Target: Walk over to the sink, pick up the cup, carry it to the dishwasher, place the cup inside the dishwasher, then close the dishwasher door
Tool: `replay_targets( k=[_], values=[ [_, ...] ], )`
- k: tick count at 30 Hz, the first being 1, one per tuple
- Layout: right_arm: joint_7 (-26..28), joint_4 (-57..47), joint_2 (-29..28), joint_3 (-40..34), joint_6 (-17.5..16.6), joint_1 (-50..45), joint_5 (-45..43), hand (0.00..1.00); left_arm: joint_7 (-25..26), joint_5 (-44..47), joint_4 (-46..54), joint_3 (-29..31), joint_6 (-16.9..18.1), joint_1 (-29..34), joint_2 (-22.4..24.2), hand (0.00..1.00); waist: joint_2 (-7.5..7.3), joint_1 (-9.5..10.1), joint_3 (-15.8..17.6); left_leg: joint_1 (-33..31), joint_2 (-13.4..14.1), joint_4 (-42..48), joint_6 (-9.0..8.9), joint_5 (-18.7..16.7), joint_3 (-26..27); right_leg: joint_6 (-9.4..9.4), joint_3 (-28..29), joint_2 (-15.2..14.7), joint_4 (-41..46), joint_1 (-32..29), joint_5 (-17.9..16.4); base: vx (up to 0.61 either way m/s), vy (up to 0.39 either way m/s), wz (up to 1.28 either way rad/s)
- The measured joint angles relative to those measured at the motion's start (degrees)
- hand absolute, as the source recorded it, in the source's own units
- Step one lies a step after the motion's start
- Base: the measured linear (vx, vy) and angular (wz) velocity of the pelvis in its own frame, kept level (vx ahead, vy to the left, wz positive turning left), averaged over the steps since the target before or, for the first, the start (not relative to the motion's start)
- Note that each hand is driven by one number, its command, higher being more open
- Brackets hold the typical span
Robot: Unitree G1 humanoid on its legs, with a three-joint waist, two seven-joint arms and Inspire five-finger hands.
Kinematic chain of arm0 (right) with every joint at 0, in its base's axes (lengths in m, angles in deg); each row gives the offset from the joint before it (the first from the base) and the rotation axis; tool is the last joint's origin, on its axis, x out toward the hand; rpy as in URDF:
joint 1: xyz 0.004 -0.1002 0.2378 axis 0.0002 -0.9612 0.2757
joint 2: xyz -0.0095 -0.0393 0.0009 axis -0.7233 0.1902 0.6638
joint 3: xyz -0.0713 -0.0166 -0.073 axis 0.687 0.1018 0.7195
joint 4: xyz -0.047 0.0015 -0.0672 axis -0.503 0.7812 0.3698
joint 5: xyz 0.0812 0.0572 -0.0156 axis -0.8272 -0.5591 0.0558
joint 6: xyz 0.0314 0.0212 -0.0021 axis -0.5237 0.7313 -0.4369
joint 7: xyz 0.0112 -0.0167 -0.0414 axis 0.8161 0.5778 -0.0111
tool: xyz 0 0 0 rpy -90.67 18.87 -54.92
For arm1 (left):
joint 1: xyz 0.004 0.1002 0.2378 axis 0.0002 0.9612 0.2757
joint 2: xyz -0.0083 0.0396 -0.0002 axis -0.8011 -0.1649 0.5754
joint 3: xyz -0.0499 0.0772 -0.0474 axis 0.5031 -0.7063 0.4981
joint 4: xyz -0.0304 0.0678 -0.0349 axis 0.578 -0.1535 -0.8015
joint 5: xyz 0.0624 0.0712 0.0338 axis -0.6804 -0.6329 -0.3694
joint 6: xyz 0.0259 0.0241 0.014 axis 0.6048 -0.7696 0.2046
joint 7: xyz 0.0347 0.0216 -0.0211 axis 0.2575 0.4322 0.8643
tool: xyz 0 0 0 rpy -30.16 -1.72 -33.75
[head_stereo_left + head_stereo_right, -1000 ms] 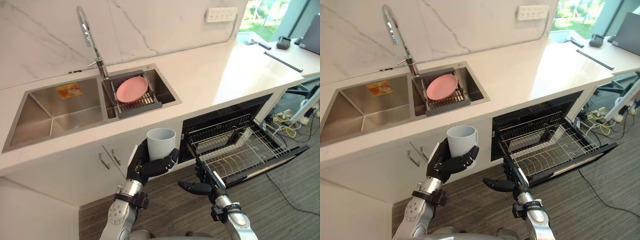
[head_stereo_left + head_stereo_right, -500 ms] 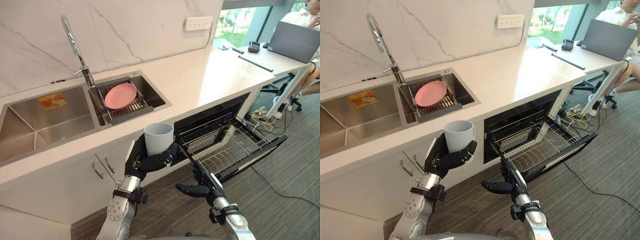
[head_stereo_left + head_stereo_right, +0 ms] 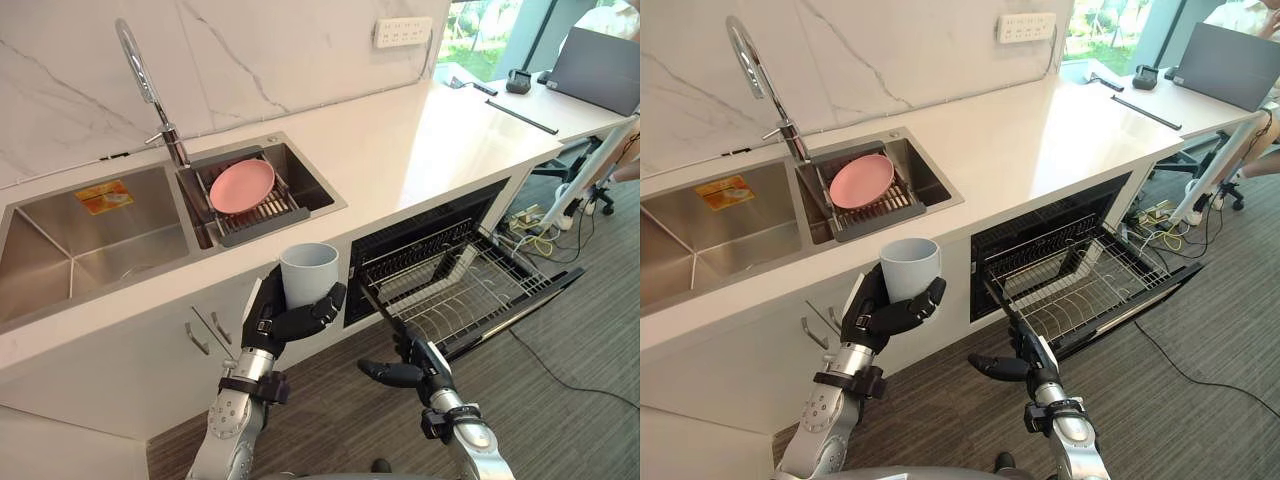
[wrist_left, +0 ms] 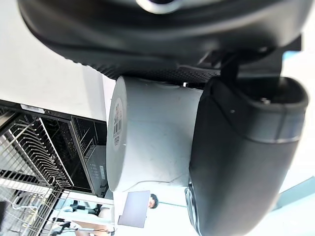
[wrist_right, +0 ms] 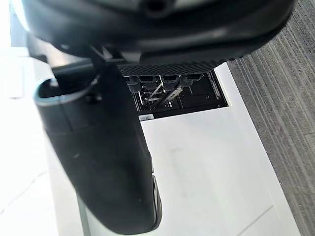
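The right hand [image 3: 408, 372] hangs low over the floor [image 3: 560, 400], fingers straight and apart, holding nothing. The left hand [image 3: 283, 322] has its fingers clamped round the pale cup [image 3: 309, 274], upright (mouth up) just below the tabletop [image 3: 420, 140] edge. Beyond, the dishwasher [image 3: 430, 240] stands open with its rack [image 3: 470, 295] pulled out. Farther back, a pink plate [image 3: 242, 186] lies in the sink [image 3: 90, 235].

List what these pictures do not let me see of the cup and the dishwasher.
Pale blue-grey round cup: its inner bottom, left eye view, hidden by its own wall.
Its lower part, same view: under fingers of the dark left hand.
Open black dishwasher: its deep inside, both eye views, hidden under the white countertop.
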Motion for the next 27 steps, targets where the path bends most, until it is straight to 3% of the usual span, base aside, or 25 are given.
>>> replay_targets(
  k=[9,14,27],
  values=[
    [-0.46,-13.56,-1.25,-3.99,-1.34,-2.67,-0.28,1.00,4.65,-3.14,3.07,4.28,0.24,-0.40,0.29,0.00,-0.03,-0.54,0.02,0.60,0.06,-0.67,-0.54,0.23,1.75,-0.26,2.18,0.08,-0.41,-0.27,0.86,-0.05,-0.011,-0.11],
    [0.34,-20.62,-1.97,-4.74,-2.95,-3.86,-1.55,1.00,8.83,-6.48,6.59,8.44,2.73,-1.74,0.85,0.00,-0.04,-0.47,0.02,1.27,0.40,-0.66,-0.93,-0.19,3.22,-0.33,3.52,0.46,-0.36,-0.31,0.91,-0.02,-0.013,-0.15],
    [5.00,-33.78,-3.35,-1.80,-3.80,-4.28,-6.04,1.00,21.73,-21.82,6.56,8.27,2.95,-7.54,1.18,0.00,-0.01,-1.38,0.02,2.33,0.95,-0.65,-1.42,-0.89,4.51,-0.49,6.21,1.38,-0.50,-0.49,1.03,-0.01,-0.019,-0.12]
  ],
)
